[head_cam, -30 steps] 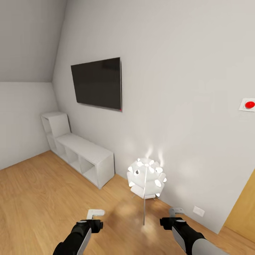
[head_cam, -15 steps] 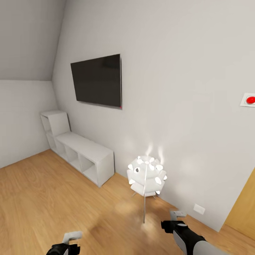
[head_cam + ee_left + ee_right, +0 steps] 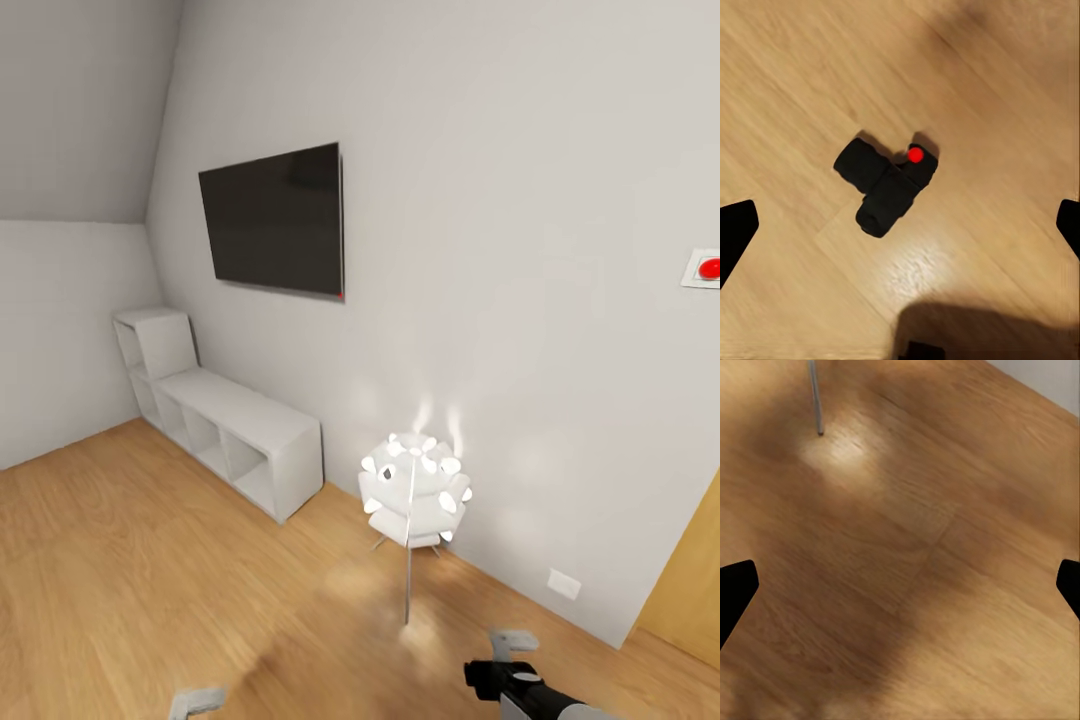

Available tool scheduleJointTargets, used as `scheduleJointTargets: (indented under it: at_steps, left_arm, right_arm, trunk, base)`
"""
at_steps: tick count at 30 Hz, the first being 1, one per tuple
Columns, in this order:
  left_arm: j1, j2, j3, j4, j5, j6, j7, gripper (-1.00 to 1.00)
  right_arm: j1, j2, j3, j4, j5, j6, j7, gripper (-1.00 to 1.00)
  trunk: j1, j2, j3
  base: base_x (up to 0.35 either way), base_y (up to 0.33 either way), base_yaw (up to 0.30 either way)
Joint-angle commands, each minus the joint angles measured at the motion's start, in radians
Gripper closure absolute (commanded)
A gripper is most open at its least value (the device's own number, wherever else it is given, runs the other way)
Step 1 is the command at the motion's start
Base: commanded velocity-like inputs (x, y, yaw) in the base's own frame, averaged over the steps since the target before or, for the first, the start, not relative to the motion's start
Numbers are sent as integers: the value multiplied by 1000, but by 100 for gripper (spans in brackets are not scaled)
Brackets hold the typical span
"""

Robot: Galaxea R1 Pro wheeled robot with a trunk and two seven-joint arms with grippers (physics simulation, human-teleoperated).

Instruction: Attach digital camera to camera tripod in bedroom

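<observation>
The digital camera (image 3: pixel 889 184), small, black and boxy with a red button, lies on the light wood floor straight below my left gripper (image 3: pixel 904 229). That gripper hangs above the camera, open, with its dark fingertips far apart on either side. In the head view only its white tab (image 3: pixel 196 698) pokes in at the bottom edge. My right gripper (image 3: pixel 900 585) is open over bare floor, and it also appears low in the head view (image 3: pixel 508 655). The camera tripod is out of view.
A white tube-cluster floor lamp (image 3: pixel 413 492) glows by the wall ahead, and its thin leg (image 3: pixel 815 397) stands near my right gripper. A white cubby shelf (image 3: pixel 228 425) runs along the wall under a wall-mounted TV (image 3: pixel 274 222). A wooden door (image 3: pixel 690 580) is at the right.
My left arm has dropped almost out of the head view's bottom edge. The right arm has sunk a little. The whole picture has shifted slightly, so the camera has moved.
</observation>
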Motion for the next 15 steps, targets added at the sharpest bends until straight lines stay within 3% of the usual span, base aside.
scheduleJointTargets:
  at_steps: [1, 6, 15]
  left_arm:
    - [0, 0, 5, 10, -1, 3, 1, -100]
    - [0, 1, 7, 29, -1, 1, 2, -100]
    - [0, 12, 8, 59, -1, -6, 1, -100]
  right_arm:
    - [6, -1, 0, 5, -2, -14, 1, -100]
    - [50, -2, 0, 7, -5, -37, 4, -100]
    - [70, -2, -3, 9, -23, -39, 6, -100]
  trunk:
    - [4, -8, -4]
    - [23, -43, -20]
    - [57, -106, -48]
  base:
    - [0, 0, 0]
    - [0, 0, 0]
    - [0, 0, 0]
